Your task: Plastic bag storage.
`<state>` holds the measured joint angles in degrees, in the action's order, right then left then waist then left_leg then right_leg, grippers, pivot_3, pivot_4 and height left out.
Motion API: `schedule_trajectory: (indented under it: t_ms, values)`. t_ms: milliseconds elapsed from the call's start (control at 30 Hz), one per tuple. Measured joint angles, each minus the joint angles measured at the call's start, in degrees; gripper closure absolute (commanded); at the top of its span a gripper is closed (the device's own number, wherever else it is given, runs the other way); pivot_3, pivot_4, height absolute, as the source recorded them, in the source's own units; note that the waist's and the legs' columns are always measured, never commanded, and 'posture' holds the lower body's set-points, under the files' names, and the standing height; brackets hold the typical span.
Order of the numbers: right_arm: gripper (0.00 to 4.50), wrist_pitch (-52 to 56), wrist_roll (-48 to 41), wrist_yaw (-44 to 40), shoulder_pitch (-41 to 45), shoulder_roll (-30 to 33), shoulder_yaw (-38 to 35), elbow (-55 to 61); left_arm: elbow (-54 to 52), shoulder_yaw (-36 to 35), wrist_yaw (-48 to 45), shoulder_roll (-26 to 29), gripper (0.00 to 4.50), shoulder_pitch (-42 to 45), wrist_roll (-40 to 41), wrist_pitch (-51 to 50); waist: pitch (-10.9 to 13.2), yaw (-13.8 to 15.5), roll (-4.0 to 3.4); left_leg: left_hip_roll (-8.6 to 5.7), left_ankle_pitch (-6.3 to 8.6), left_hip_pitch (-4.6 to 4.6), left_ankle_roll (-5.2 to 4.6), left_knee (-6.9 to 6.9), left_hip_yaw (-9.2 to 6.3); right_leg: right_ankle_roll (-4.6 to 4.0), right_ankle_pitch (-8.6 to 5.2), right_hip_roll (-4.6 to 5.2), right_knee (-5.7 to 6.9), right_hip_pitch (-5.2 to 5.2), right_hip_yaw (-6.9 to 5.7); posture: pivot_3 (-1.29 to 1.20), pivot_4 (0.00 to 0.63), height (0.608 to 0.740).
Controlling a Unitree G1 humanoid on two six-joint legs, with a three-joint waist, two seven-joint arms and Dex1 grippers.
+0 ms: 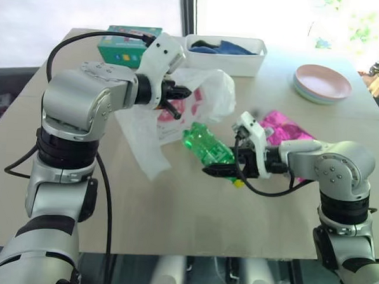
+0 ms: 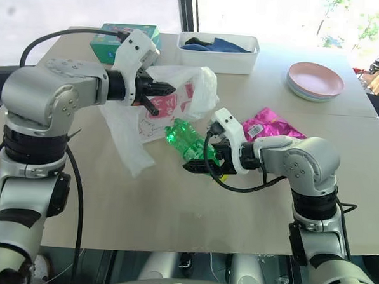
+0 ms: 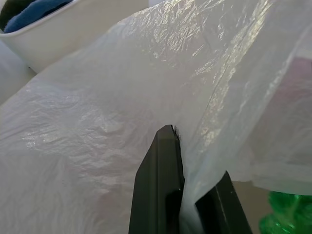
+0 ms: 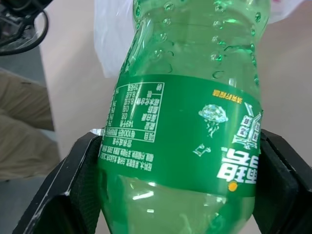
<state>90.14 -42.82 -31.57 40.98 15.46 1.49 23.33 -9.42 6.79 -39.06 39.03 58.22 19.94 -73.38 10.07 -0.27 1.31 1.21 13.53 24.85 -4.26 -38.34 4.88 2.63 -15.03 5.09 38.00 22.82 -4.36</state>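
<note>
The plastic bag (image 2: 172, 103) is held up off the desk (image 2: 173, 211) by the left gripper (image 2: 155, 97), whose jaws are pinched together on a fold of the thin film near the bag's rim, while the rest of the bag hangs and trails onto the desk. A green bottle (image 2: 189, 144) is clamped across its labelled middle between the jaws of the right gripper (image 2: 201, 166), tilted, with one end just at the bag. The step in hand is judged to be the feeding of the bottle into the bag. It is best done with the rim kept lifted and taut so the mouth is opened, the bottle being aimed along its length into the gap. The film is slippery and easily snagged, so a slow push is advised.
</note>
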Motion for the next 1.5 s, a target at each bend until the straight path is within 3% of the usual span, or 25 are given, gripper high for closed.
schedule_trajectory:
  t_ms: [100,300,567,633,767,867,1233,1300,1367,1467,1500]
  values:
    - [1.20,-0.78,3.49,5.75,2.56,-6.48,-1.77,-6.55,-0.90,0.00,-1.20,-1.25,4.50,0.22,2.37,-0.51,0.02,-0.44,-0.03,0.02,-0.03,0.01,0.04,0.00,0.08,0.00,0.00,-0.02,0.12,0.13,0.10,0.00,0.150,0.740]
    - [1.21,-1.07,4.39,8.96,6.14,-9.68,-8.31,-11.49,-2.76,-1.08,-1.26,1.30,4.50,-0.42,3.98,-2.37,0.02,-0.42,-0.03,0.02,-0.02,0.10,0.04,0.05,0.21,0.00,0.00,-0.04,0.08,0.27,0.24,0.00,0.150,0.740]
    - [1.21,-14.31,13.48,16.47,10.46,-15.99,-9.88,-30.23,-5.43,-11.69,-0.22,-4.23,4.50,0.20,12.96,-15.45,0.04,-0.67,-0.06,0.01,-0.03,0.10,0.05,0.04,0.33,0.00,0.00,-0.07,0.17,0.40,0.39,0.00,0.150,0.740]
    - [0.19,-23.56,16.86,15.73,13.79,-17.66,-7.15,-37.25,-4.50,-14.34,1.61,-6.90,4.50,1.04,13.56,-17.60,0.05,-1.03,-0.07,0.02,-0.03,0.10,0.05,0.04,0.50,0.00,0.00,-0.10,0.31,0.53,0.56,0.00,0.150,0.740]
    - [0.09,-34.03,18.79,10.75,17.05,-18.91,-3.03,-42.11,-3.00,-16.84,4.49,-8.61,4.50,1.49,14.64,-19.00,0.05,-1.91,-0.07,0.05,-0.04,0.08,0.06,0.13,0.60,0.00,0.00,-0.10,0.37,0.60,0.64,0.00,0.150,0.740]
    - [0.09,-34.08,16.75,7.41,13.05,-17.27,-2.21,-35.21,-1.97,-19.01,7.25,-8.71,4.50,0.96,14.46,-19.03,0.05,-1.69,-0.07,0.01,-0.03,0.11,0.06,0.10,0.58,0.00,0.00,-0.02,0.40,0.58,0.64,0.00,0.150,0.740]
    - [0.09,-20.49,3.96,-0.43,1.35,4.71,-4.69,-2.62,0.06,-18.39,14.49,-11.16,4.50,-1.61,10.62,-15.32,0.06,-0.84,-0.09,0.09,-0.05,-0.06,0.10,0.06,0.72,0.00,0.00,-0.05,0.57,0.61,0.79,0.00,0.150,0.740]
    - [0.09,-22.24,4.71,-0.78,-0.44,9.12,-4.11,1.00,0.07,-17.34,14.50,-11.18,4.50,-1.82,10.58,-14.19,0.05,-0.53,-0.09,0.07,-0.05,-0.04,0.10,0.04,0.74,0.00,0.00,-0.03,0.55,0.60,0.80,0.00,0.150,0.740]
    - [0.09,-25.73,10.09,-0.49,-3.74,18.38,-0.92,5.36,0.11,-16.44,14.39,-10.93,4.50,-2.24,10.65,-13.21,0.05,-0.33,-0.07,0.01,-0.04,-0.03,0.08,0.02,0.77,0.00,0.00,0.05,0.54,0.60,0.83,0.00,0.150,0.740]
    - [0.09,-28.55,14.74,-0.12,-6.46,24.50,2.53,8.34,0.02,-15.91,14.29,-10.94,4.50,-2.39,10.79,-13.11,0.05,-0.13,-0.08,0.01,-0.04,0.00,0.07,0.01,0.76,0.01,0.00,0.06,0.52,0.61,0.80,0.00,0.150,0.740]
    - [0.09,-31.98,19.83,-0.65,-10.45,32.24,7.20,10.98,-0.12,-15.75,14.01,-10.68,4.50,-2.45,11.12,-13.07,0.05,0.12,-0.07,0.02,-0.04,0.01,0.08,0.02,0.71,0.01,-0.01,0.04,0.46,0.59,0.75,0.00,0.150,0.740]
